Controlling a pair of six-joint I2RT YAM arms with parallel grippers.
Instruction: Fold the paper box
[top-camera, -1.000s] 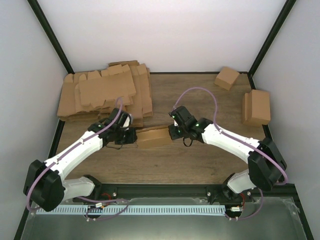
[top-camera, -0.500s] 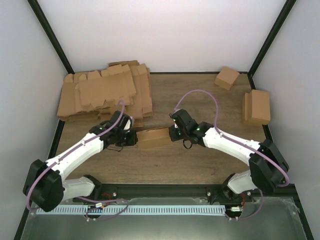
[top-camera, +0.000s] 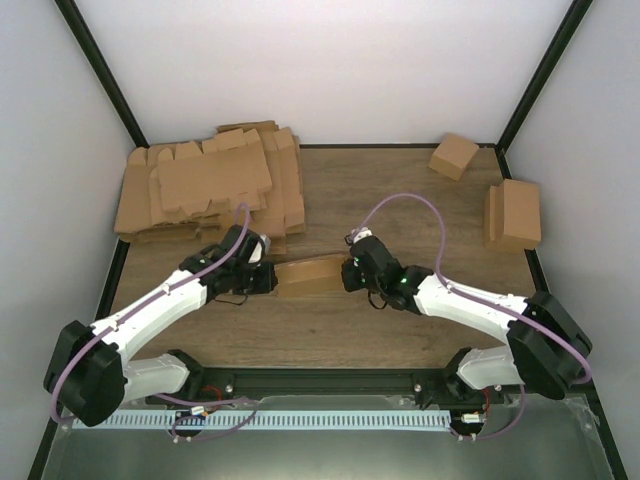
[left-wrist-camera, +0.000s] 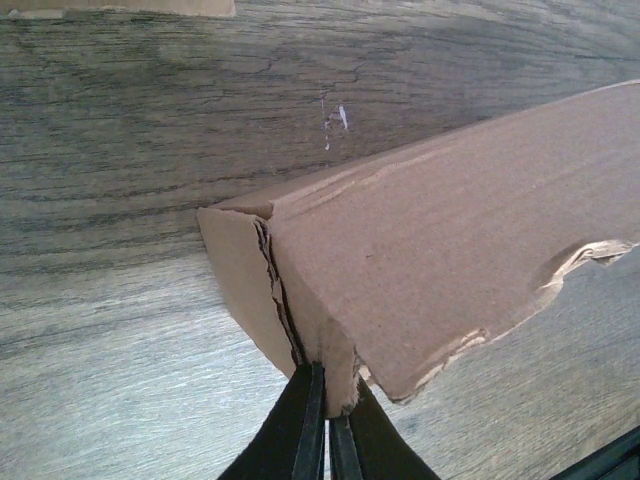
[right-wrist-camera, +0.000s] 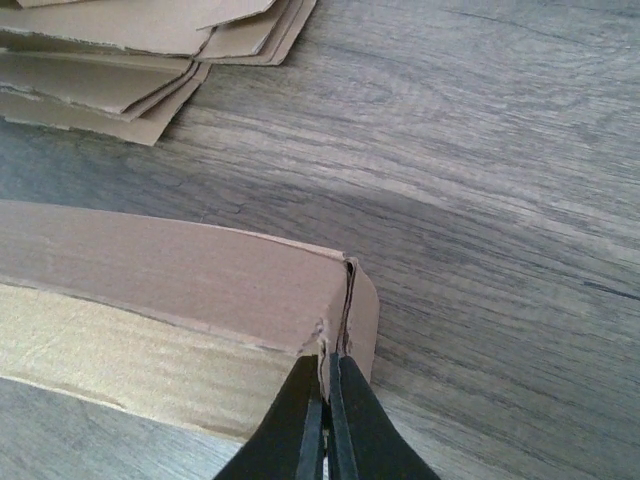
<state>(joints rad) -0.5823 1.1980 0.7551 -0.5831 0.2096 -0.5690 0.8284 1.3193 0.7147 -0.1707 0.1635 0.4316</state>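
Observation:
The paper box (top-camera: 311, 276) is a partly folded, shallow brown cardboard shape lying mid-table between my two arms. At its left end, my left gripper (top-camera: 270, 278) is shut on the box. In the left wrist view the left gripper (left-wrist-camera: 328, 388) pinches a cardboard tab at the corner of the paper box (left-wrist-camera: 450, 250). At the box's right end, my right gripper (top-camera: 347, 274) is shut on it as well. The right wrist view shows the right gripper (right-wrist-camera: 327, 372) clamping the doubled end wall of the paper box (right-wrist-camera: 170, 265). The long side wall bows slightly.
A pile of flat brown blanks (top-camera: 210, 185) lies at the back left, and its edge shows in the right wrist view as blanks (right-wrist-camera: 130, 50). A small cube-like box (top-camera: 453, 156) and a folded box (top-camera: 515, 213) sit at the back right. Black frame posts border the table.
The right gripper has turned a little but stayed in place, keeping hold of the box's right end. The left arm has barely moved.

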